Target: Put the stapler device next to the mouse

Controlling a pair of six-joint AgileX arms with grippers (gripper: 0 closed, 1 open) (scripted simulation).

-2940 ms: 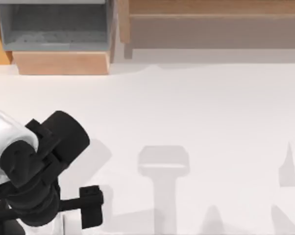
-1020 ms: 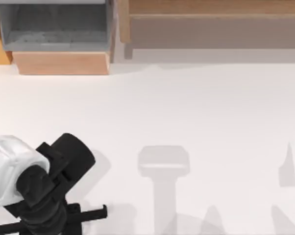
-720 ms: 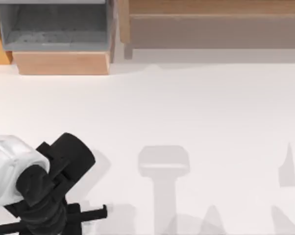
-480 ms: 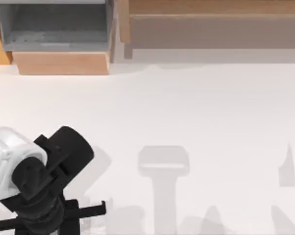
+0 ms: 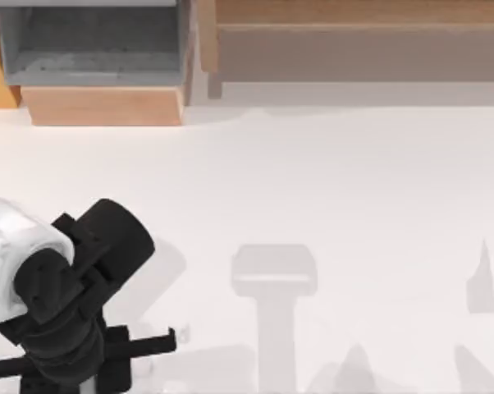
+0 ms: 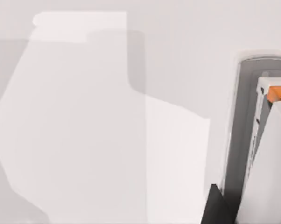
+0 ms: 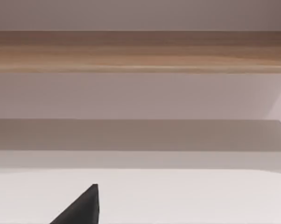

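White table (image 5: 329,180), smooth & matte, is backed at the far side by a wood shelf (image 5: 354,25) & a grey bin (image 5: 91,45). Left gripper (image 5: 144,349) is seen at near left, shifted slightly farther vs 0.5 s ago; it's closed on the stapler. Stapler (image 6: 266,154), grey base, white top, orange tip, is held in it. Right gripper (image 7: 84,207) is seen facing the shelf; state can't be told.

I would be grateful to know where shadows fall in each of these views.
Top view: grey arm-shaped shadows lie on the white table near its lower edge, right of the left arm. Left wrist view: a broad angular shadow crosses the table beside the stapler. Right wrist view: a shaded band under the wooden shelf.
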